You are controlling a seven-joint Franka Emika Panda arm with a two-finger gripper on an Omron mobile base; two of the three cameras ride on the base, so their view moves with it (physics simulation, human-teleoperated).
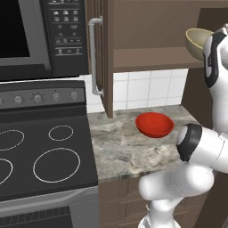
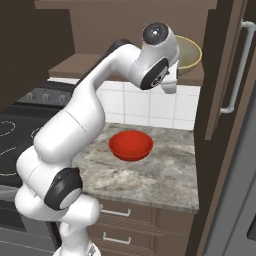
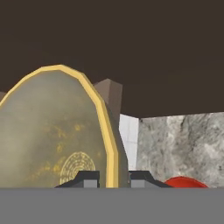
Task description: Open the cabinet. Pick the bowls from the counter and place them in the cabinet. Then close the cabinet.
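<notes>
Claw (image 3: 113, 177) raised — gripping beige bowl (image 3: 52, 135)

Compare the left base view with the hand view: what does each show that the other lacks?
Left base view alone: the stovetop, the microwave, the cabinet's open left door with its silver handle, and the red bowl whole on the counter.

Hand view alone: the tool, its tips on either side of the beige bowl's yellow rim, and the ring pattern inside that bowl.

Both: the beige bowl up at the cabinet shelf, the counter, white tiles, some red bowl.
</notes>
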